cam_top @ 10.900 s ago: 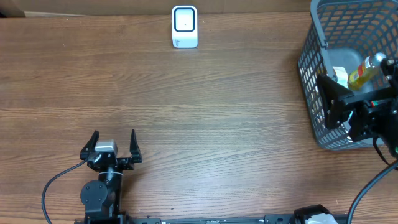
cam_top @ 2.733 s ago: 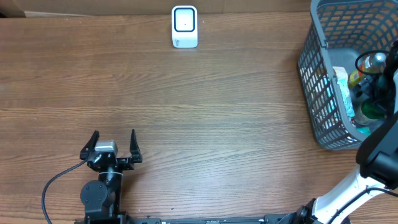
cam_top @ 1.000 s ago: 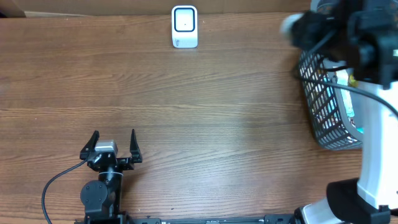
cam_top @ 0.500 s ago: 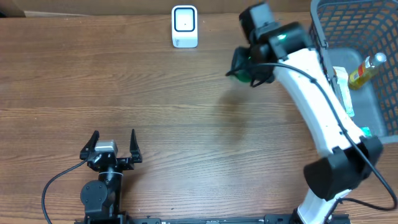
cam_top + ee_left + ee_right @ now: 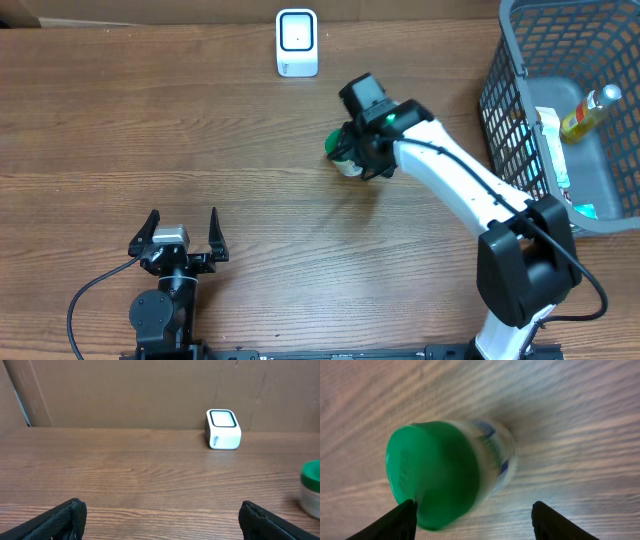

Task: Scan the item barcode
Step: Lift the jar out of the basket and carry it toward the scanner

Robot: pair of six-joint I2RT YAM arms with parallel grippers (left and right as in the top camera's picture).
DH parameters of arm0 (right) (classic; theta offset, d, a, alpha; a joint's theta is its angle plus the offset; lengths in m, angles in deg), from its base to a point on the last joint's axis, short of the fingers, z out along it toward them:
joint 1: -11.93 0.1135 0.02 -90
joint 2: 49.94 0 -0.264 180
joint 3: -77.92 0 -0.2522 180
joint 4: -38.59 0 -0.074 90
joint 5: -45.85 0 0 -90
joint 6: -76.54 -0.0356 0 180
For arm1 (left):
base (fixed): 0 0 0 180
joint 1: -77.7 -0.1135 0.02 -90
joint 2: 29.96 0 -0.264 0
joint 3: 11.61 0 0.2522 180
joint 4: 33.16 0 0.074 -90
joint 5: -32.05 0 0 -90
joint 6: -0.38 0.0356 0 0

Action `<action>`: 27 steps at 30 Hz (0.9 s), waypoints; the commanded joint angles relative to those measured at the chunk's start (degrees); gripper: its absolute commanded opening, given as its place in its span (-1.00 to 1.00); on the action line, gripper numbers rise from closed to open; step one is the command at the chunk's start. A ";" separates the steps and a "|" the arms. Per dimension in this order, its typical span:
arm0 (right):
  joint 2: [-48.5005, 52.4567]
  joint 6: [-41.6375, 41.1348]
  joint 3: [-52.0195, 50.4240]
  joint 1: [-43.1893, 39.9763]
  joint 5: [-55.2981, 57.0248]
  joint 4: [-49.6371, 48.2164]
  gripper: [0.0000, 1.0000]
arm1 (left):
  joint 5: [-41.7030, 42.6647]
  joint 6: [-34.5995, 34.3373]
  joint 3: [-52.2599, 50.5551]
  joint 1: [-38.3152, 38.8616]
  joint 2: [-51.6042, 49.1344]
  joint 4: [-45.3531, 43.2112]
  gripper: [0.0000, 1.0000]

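The item is a small white jar with a green lid (image 5: 343,152), resting on the wood table below and right of the white barcode scanner (image 5: 297,43). My right gripper (image 5: 356,150) hovers right over it. In the right wrist view the jar (image 5: 445,470) is blurred, its lid facing the camera. It lies close to the left finger (image 5: 395,522), with a wide gap to the right finger (image 5: 560,520), so my right gripper (image 5: 475,521) is open. My left gripper (image 5: 181,228) rests open and empty at the near left. The left wrist view shows the scanner (image 5: 223,429) and the jar (image 5: 311,487) at its right edge.
A grey mesh basket (image 5: 505,130) stands at the far right edge, holding a yellow bottle (image 5: 585,112) and other packets. The right arm stretches from the near right across the table to the jar.
The right arm has swung down and left from near the basket, bringing the green-lidded jar to the table in front of the scanner. Its fingers have come closer together. The left arm has not moved.
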 commanded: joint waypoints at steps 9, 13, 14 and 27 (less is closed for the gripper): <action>-0.50 2.73 1.40 2.99 9.27 0.00 0.70 | -0.26 0.04 -0.22 -0.31 0.55 0.04 0.99; -0.50 11.06 8.79 1.92 8.13 4.63 0.75 | -0.26 0.04 -0.22 -0.31 0.55 0.04 0.99; -0.50 14.34 10.82 1.70 7.37 5.53 0.82 | -0.26 0.07 -0.22 -0.31 0.55 0.04 0.99; 4.02 51.17 17.73 0.85 1.07 8.83 1.00 | -0.26 0.04 -0.22 -0.31 0.55 0.04 0.99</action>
